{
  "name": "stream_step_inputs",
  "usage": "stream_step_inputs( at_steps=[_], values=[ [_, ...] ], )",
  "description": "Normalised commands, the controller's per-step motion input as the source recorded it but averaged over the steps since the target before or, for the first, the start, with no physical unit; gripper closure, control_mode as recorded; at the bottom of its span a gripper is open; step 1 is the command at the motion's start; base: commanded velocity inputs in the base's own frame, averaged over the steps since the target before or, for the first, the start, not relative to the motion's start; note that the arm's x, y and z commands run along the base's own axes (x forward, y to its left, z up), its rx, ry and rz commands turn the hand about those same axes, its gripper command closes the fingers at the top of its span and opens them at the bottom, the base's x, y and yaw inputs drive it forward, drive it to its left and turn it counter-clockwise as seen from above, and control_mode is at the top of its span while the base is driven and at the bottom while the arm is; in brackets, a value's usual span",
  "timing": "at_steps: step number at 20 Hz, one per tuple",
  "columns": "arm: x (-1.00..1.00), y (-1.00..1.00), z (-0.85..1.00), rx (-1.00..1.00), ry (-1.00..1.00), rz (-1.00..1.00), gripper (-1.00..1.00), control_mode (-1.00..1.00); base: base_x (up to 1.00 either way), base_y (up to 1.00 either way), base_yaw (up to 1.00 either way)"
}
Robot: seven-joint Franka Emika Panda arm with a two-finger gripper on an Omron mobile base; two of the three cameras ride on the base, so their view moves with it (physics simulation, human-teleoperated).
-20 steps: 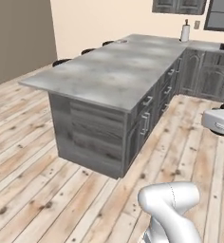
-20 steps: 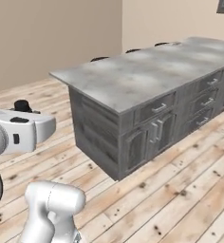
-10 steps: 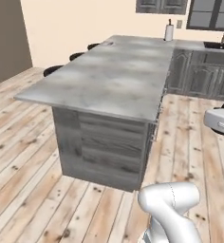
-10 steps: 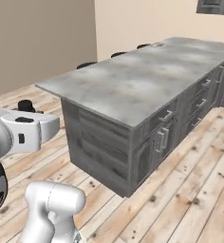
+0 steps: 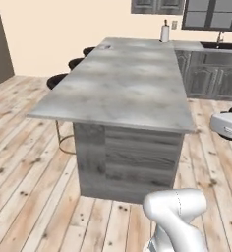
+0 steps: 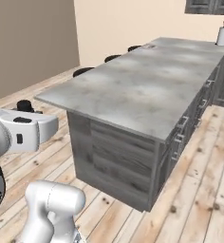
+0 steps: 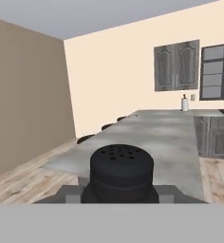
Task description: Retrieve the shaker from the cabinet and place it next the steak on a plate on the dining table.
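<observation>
The gripper [image 7: 119, 195] is sitting clamped on the small black shaker with a perforated domed top [image 7: 122, 172], which is filling the near centre of the hand view, so the task's thing is riding in the hand and facing the long grey marble-look worktop on a grey wood-grain base [image 5: 128, 83]. The chief risk, as I judge it, is the shaker slipping or tilting while the arm is carrying it toward the far end, since little of the grip is visible; a second is the arm clipping the near edge of the worktop when reaching over it. The small pale shape near the far left edge of the worktop [image 5: 104, 47] is too small to tell (possibly the plate), so the drop spot is still uncertain. The hand view is showing the held shaker and the grey panelled wall cabinet [image 7: 176, 65]; the left base view is adding the round black stools [image 5: 59, 80] and the white paper-towel roll [image 5: 164, 33].
</observation>
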Motion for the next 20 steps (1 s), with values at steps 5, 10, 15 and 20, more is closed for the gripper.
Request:
stream_step_inputs(
  at_steps=[5, 10, 15, 20],
  values=[
    [0.00, 0.00, 0.00, 0.00, 0.00, 0.00, 1.00, 1.00, 0.38, 1.00, -0.26],
    [0.00, 0.00, 0.00, 0.00, 0.00, 0.00, 1.00, 1.00, 0.38, 1.00, -0.27],
    [0.00, 0.00, 0.00, 0.00, 0.00, 0.00, 1.00, 1.00, 0.42, 1.00, -0.28],
    [0.00, 0.00, 0.00, 0.00, 0.00, 0.00, 1.00, 1.00, 0.59, 1.00, -0.27]
  ],
)
